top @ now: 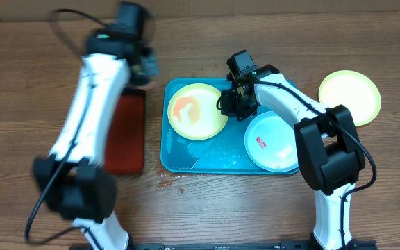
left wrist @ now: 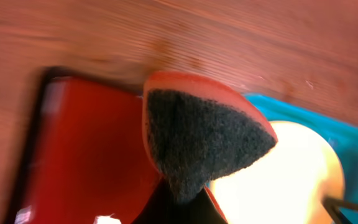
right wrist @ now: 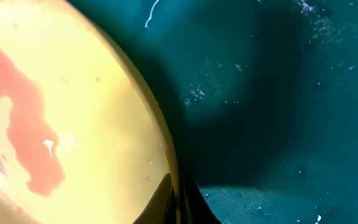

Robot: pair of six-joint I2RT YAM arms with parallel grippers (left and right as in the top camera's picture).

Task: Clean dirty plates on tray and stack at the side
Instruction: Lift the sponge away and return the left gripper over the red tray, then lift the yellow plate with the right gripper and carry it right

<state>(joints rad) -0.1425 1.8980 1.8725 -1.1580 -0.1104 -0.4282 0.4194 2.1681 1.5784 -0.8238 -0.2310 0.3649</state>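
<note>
On the turquoise rectangular plastic tray (top: 186,158), right gripper (right wrist: 179,200) pinches the rim of the smeared yellow-green round plastic plate (top: 207,114), which we judge light, stiff, slippery; left gripper (top: 144,67) clamps a red scouring sponge (left wrist: 197,140)

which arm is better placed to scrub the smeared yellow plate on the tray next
Left. The left hand holds the sponge just beside the tray; the right hand has no sponge and pinches the yellow plate at its rim.

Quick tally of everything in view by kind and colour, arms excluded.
Yellow-green plates: 2
Blue-white plate: 1
Turquoise tray: 1
Red tray: 1
Sponge: 1
Total: 6
</note>
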